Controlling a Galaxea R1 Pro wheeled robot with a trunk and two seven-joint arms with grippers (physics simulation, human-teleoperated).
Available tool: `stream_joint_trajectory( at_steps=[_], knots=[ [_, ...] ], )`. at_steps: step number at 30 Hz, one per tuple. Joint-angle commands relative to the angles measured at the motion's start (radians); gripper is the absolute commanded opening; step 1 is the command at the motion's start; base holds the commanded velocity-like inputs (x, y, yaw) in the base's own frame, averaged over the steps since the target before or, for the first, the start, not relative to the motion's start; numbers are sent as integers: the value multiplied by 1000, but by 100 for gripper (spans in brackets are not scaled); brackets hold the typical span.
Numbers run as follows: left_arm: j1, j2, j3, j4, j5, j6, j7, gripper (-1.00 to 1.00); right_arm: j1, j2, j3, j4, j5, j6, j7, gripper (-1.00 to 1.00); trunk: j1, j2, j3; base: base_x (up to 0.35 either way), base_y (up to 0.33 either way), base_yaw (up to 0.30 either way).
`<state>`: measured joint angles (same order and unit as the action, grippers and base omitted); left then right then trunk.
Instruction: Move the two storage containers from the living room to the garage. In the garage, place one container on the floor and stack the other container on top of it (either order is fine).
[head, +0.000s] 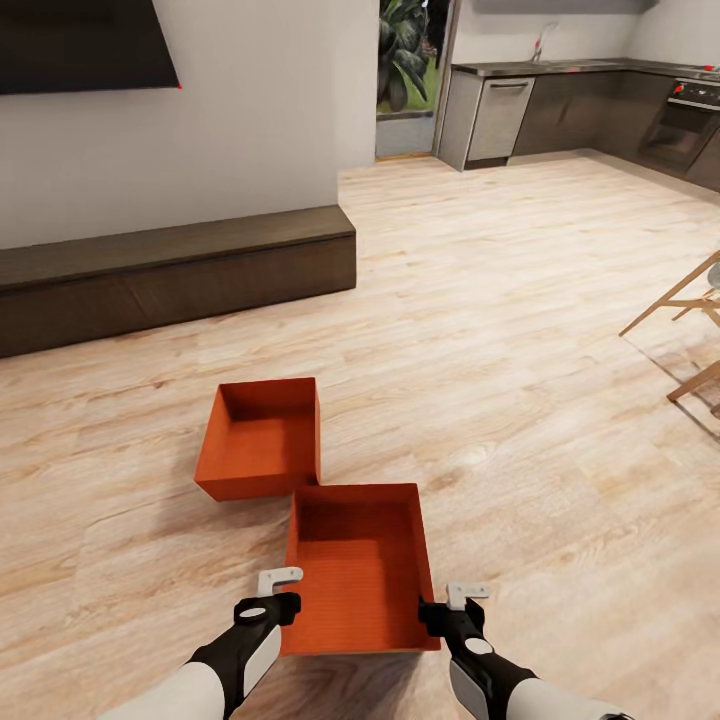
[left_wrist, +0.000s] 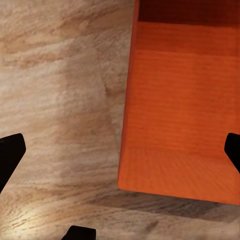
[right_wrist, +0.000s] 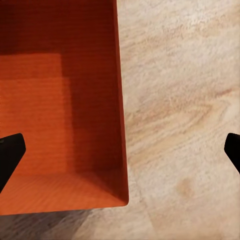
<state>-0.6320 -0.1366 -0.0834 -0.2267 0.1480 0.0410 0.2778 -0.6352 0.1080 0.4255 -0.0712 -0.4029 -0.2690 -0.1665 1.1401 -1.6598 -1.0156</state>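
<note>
Left gripper (head: 280, 588) and right gripper (head: 447, 598) both spread wide, holding nothing, straddling side walls of near container (head: 360, 570). Living-room pickup step; next, likely close on walls, lift

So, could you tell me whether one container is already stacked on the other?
No, the near container and the far container both sit side by side on the wood floor.
</note>
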Motion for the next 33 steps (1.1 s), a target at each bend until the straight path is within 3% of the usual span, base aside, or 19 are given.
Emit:
stream_joint_trajectory(
  at_steps=[1,6,27,33],
  knots=[
    [0,0,-8,-2,10,4,6,100,-1,1,9,1,-8,-3,-4,100,0,0,-1,0,0,0],
    [0,0,-9,-2,10,4,6,100,-1,1,8,1,-8,-4,-5,100,0,0,-1,0,0,0],
    [0,0,-8,-2,11,5,6,100,0,1,6,1,-10,-4,-4,100,80,-147,-67,0,0,0],
    [0,0,-9,-2,10,5,7,100,0,0,6,1,-10,-4,-4,100,80,-147,-75,0,0,0]
  ],
)
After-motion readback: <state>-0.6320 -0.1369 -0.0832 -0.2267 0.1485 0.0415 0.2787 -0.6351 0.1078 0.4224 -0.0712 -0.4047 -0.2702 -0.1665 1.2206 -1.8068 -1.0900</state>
